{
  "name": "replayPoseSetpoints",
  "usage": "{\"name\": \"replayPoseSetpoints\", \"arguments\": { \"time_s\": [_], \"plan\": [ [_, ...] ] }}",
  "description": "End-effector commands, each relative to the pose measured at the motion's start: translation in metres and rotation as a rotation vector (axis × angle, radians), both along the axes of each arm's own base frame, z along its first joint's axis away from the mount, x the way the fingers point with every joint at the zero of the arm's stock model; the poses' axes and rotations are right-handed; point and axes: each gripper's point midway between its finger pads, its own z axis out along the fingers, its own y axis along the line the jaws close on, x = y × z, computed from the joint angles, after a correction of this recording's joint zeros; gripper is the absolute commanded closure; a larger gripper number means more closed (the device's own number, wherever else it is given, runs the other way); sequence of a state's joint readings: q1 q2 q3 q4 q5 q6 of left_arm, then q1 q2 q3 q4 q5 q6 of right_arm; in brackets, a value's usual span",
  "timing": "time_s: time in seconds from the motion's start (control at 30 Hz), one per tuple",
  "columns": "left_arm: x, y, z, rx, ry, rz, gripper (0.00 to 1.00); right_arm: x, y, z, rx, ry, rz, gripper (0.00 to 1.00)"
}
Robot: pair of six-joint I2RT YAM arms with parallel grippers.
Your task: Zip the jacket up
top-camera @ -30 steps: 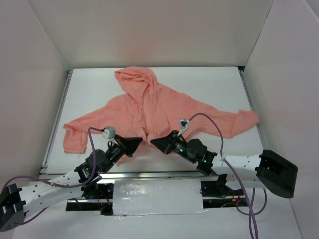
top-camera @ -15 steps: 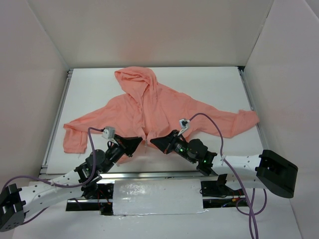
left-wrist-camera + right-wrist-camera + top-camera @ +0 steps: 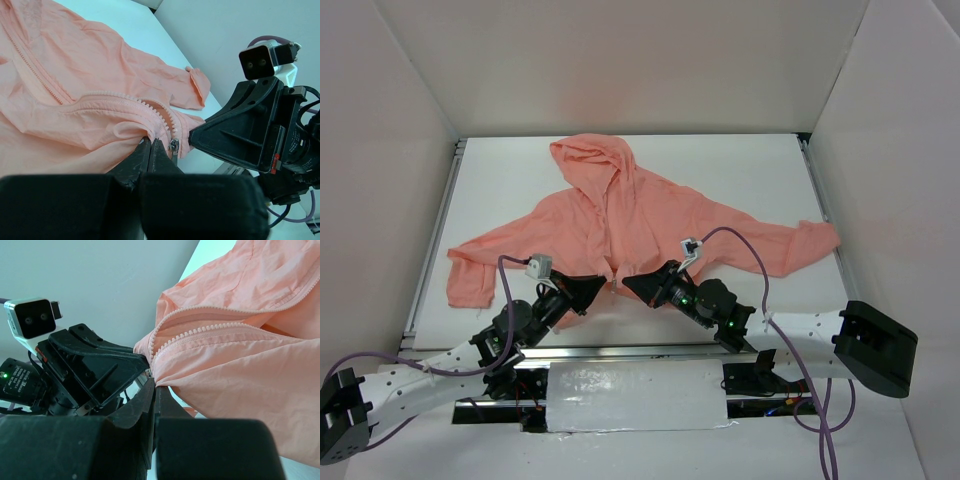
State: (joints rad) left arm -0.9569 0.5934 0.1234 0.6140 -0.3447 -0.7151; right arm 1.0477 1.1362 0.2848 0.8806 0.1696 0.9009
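Note:
The salmon-pink jacket (image 3: 620,215) lies spread on the white table, hood at the far side and sleeves out to left and right. Its front zipper stands open, with the teeth parted. My left gripper (image 3: 603,284) is shut on the bottom hem of the jacket (image 3: 75,75) just left of the zipper. The metal slider (image 3: 173,146) hangs right beside its fingertips. My right gripper (image 3: 626,283) faces it, shut on the hem of the jacket (image 3: 240,355) on the other side of the zipper. The two grippers are almost tip to tip.
White walls enclose the table (image 3: 750,170) on three sides. A metal rail (image 3: 620,350) runs along the near edge, by the arm bases. Purple cables (image 3: 740,240) arc over the right sleeve and beside the left arm.

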Motion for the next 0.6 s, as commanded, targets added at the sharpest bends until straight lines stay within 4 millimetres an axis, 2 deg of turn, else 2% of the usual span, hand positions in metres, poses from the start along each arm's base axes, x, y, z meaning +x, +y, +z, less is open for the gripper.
{"name": "replayPoseSetpoints", "arguments": {
  "time_s": [0.0, 0.57],
  "plan": [
    [-0.0009, -0.0001, 0.0181, -0.072, -0.040, -0.005, 1.00, 0.0037, 0.0015, 0.0091, 0.028, -0.013, -0.022, 1.00],
    [-0.0106, -0.0070, 0.0171, -0.070, -0.074, -0.074, 1.00, 0.0056, 0.0098, 0.0132, 0.005, -0.027, -0.005, 1.00]
  ]
}}
